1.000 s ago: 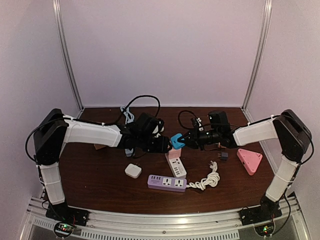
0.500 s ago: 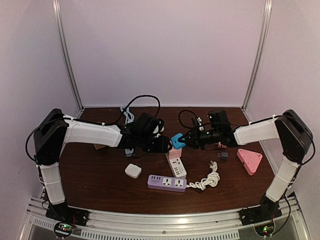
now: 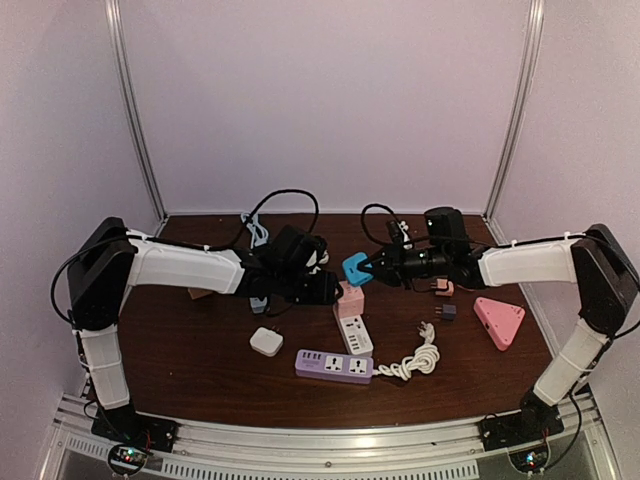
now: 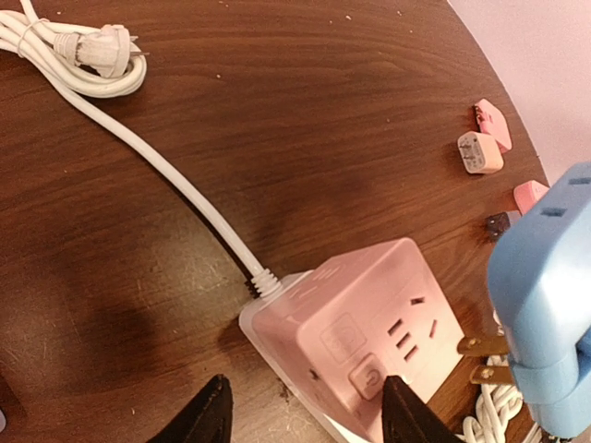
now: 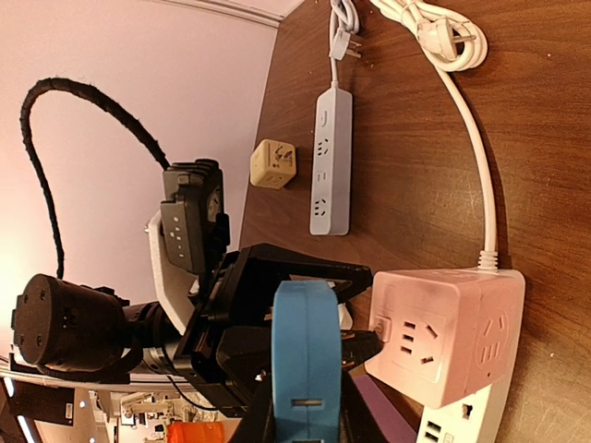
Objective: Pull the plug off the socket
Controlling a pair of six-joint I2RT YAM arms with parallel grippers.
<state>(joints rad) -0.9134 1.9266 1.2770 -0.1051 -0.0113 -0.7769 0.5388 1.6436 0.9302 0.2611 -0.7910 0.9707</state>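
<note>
The right fingers (image 3: 378, 268) are clamped on the blue plug (image 3: 357, 268) and hold it above the counter (image 3: 200, 340). In the left wrist view the plug hangs at 3 o'clock of the pink socket (image 4: 351, 318). Its two brass prongs (image 4: 480, 358) are bare, point to 9 o'clock, and sit just clear of the socket's face. The left fingers (image 3: 335, 292) stand about half open and hover at the socket's edge. A white cord (image 4: 175, 180) leaves the socket's base toward 11 o'clock.
</note>
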